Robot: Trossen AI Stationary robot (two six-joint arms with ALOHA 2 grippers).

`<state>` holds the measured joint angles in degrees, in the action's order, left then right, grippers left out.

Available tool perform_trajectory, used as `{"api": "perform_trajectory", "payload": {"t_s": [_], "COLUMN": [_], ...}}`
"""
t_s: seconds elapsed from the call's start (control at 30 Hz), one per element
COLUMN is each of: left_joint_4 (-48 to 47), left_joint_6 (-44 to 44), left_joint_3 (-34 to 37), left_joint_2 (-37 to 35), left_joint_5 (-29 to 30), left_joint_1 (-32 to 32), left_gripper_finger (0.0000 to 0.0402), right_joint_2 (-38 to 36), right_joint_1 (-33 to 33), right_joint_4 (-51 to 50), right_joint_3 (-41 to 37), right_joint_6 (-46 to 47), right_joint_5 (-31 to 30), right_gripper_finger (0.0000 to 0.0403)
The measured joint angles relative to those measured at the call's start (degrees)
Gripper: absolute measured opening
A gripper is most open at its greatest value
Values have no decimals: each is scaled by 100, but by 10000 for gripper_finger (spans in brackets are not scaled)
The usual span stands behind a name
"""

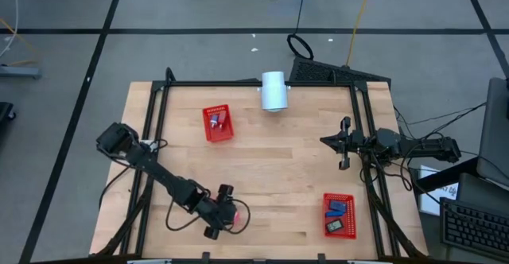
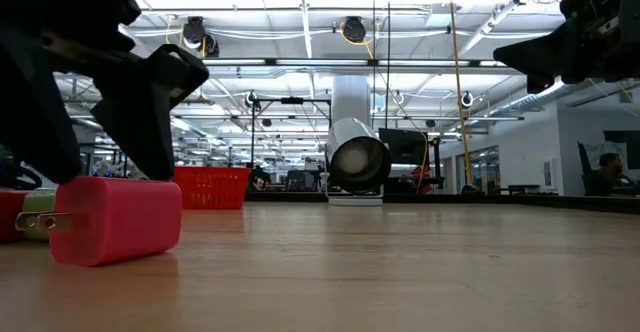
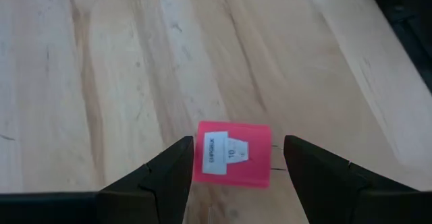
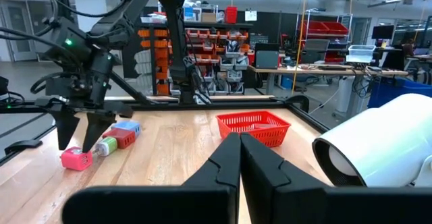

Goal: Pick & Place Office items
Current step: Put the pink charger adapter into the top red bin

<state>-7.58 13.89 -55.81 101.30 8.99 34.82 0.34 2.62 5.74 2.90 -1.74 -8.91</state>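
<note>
Two red baskets are set on a pale wood-plank table (image 1: 262, 168) framed by black rails: one basket (image 1: 217, 124) beside the white cylinder (image 1: 273, 91) with small pieces in it, the other (image 1: 339, 215) far from the cylinder, at the table's near right corner, with blue and black pieces inside. The left gripper (image 1: 225, 214) is lowered to the table at the near edge, well apart from the cylinder, its jaws spread on either side of a red plug block (image 3: 233, 153). The block is seen lying on the wood, a white label on its top face and metal prongs at one end; whether the fingers touch it cannot be told. Just beside it, other small pieces (image 4: 120, 135), red, green-white and light blue, are seen on the table. The right gripper (image 1: 343, 144) is held above the table's right side, jaws pressed together and holding nothing. Beyond the table, an open workshop is seen: shelving with orange bins, desks, monitors, ceiling strip lights and a grey floor marked with black lines.
</note>
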Motion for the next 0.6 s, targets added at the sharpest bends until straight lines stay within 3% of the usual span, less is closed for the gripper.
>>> {"api": "perform_trajectory", "payload": {"t_s": [0.6], "left_joint_4": [-124], "left_joint_6": [186], "left_joint_3": [0], "left_joint_2": [0], "left_joint_5": [155], "left_joint_1": [-95], "left_gripper_finger": [234], "right_joint_2": [0], "right_joint_1": [1], "right_joint_4": [0], "right_joint_3": [-2], "right_joint_6": [2], "right_joint_5": [0], "right_gripper_finger": [0]}}
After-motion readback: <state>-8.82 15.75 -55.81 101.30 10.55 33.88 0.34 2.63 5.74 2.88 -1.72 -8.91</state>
